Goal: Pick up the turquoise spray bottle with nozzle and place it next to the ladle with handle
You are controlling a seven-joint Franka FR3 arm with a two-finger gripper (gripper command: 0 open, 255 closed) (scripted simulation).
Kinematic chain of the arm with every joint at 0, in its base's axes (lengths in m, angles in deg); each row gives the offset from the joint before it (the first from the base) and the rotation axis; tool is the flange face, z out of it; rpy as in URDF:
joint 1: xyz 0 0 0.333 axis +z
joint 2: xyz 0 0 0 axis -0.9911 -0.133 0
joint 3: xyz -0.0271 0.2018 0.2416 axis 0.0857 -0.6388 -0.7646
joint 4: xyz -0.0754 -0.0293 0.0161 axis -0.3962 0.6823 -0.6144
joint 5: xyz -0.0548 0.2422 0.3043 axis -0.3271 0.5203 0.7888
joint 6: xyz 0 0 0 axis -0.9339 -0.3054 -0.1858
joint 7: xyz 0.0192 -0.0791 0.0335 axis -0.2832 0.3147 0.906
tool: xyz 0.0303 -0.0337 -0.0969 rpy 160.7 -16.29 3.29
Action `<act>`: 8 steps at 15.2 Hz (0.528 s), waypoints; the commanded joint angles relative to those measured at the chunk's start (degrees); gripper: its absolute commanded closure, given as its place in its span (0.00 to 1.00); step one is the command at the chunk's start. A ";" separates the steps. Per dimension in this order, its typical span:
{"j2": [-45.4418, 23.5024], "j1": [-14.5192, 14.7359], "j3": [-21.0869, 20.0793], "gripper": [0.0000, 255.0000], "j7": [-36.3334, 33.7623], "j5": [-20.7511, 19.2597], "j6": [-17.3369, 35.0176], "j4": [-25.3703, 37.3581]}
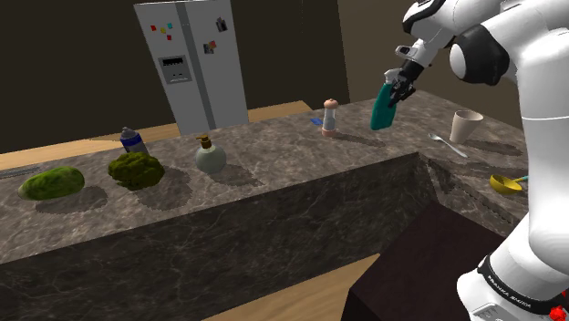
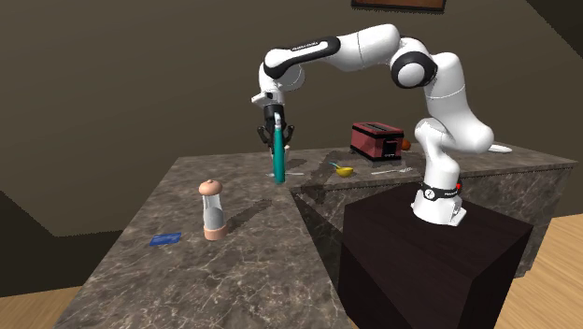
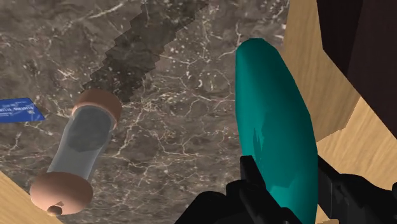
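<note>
End effector (image 1: 398,85) grips the smooth turquoise spray bottle (image 1: 383,109) at its upper end — rigid, probably light (slick-sided, may swing).

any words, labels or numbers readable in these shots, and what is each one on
No text here can be read outright.
blue card: white lettering, blurred.
arm's base: white lettering, too small to read.
arm's upper link: dark lettering, too small to read.
spray bottle: no label shows.

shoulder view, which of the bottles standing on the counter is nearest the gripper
The clear shaker with pinkish caps, beside the blue card; the round pale bottle and the blue can stand farther toward the shoulder view's left.
</note>
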 commanded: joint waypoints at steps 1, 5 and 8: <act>1.08 -0.78 0.97 1.00 2.19 -1.13 -0.44 -1.67; 2.15 -3.43 2.67 1.00 6.52 -3.07 -1.90 -3.45; 2.38 -5.95 3.73 1.00 9.81 -4.34 -3.26 -3.98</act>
